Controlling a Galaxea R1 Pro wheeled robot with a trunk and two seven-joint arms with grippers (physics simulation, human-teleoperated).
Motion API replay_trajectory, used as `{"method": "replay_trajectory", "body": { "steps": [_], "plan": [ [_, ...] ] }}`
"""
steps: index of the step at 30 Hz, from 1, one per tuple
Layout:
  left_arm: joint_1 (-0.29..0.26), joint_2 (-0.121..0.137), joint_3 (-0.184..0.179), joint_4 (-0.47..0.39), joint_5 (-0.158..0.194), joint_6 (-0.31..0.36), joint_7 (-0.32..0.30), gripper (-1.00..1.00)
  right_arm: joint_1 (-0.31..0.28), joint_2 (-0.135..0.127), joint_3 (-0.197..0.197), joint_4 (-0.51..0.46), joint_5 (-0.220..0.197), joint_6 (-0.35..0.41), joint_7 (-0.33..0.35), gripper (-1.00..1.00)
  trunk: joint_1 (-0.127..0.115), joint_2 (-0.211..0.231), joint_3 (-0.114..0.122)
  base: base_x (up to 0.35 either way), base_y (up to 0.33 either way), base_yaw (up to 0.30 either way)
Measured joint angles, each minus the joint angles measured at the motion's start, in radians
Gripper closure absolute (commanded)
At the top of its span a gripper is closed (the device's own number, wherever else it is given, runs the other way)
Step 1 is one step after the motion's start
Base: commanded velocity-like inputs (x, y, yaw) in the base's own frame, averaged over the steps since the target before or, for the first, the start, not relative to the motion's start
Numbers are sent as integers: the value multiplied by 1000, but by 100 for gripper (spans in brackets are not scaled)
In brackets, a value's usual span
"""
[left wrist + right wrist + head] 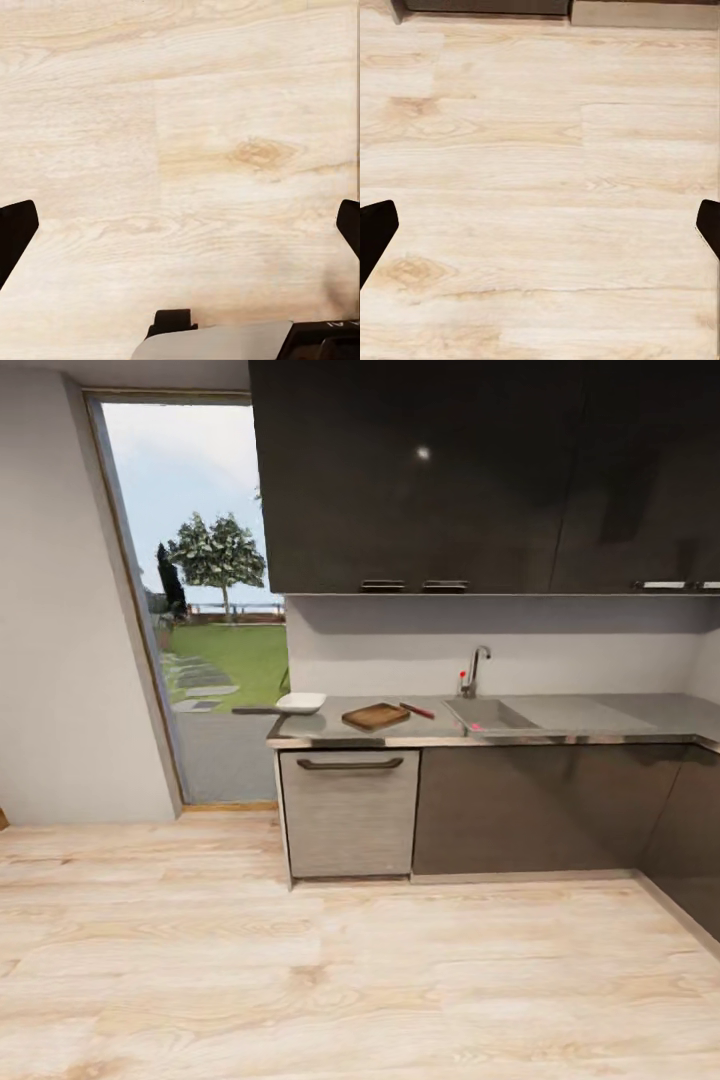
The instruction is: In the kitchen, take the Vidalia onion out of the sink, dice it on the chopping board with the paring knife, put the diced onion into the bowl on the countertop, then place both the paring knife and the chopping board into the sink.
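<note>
grey countertop [560, 718] over dark cabinets, sink [487, 714] set into it. on top, from the window end: white bowl [301, 703] at the end, brown chopping board [375, 716] near it, red-handled paring knife [417, 711] just beside board, toward sink.

Bright even daylight from the tall window [195, 610], soft render blur throughout, small glare spot on the dark upper cabinets [423, 453], faint shadow beneath them, pale floor [300, 980] evenly lit
</note>
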Motion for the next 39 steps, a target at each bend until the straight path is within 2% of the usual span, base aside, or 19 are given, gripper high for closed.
{"method": "replay_trajectory", "body": {
  "steps": [22,39],
  "plan": [
    [0,-4,0,11,0,0,0,-100,0,-1,0,0,0,0,2,-100,0,0,0,221,-259,54],
    [0,-4,0,28,-1,0,-1,-100,0,-1,0,3,0,0,8,-100,0,0,0,29,-18,0]
  ]
}}
